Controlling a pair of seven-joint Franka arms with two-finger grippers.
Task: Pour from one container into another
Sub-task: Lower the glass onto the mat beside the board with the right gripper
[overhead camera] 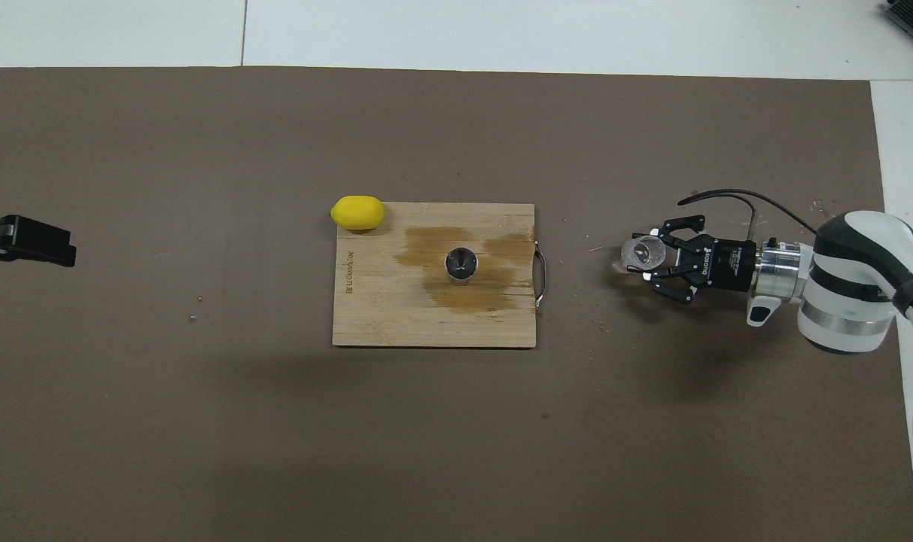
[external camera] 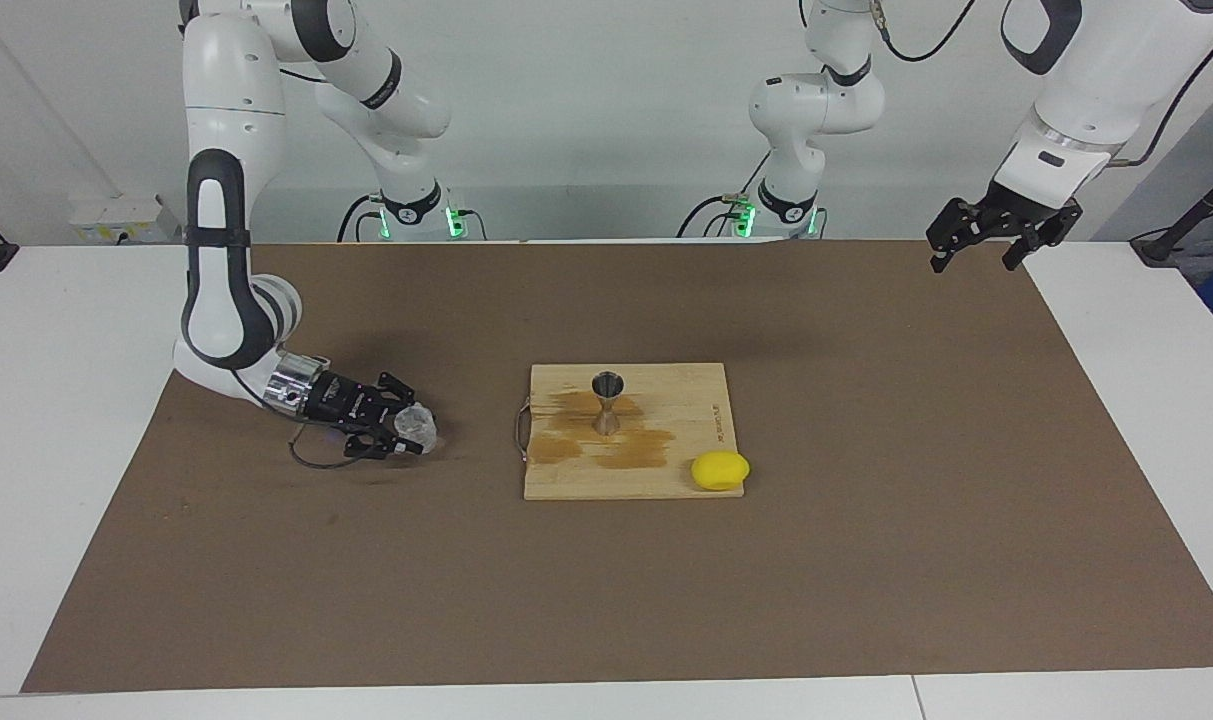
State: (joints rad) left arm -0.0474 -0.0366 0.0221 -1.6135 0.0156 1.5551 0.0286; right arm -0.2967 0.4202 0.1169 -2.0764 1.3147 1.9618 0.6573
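We are gripping the glass cup (external camera: 417,427) in our right gripper (external camera: 402,430), fingers clamped on it, low over the brown mat (external camera: 866,560) toward the right arm's end of the table, apart from the wooden board (external camera: 666,480). The jigger (external camera: 606,402) is standing upright on the board's wet stain, a lemon (external camera: 720,471) at its corner. Our left gripper (external camera: 976,245) is waiting raised, fingers spread wide.

High facing and steep overhead cameras, one shared table (external camera: 606,600).
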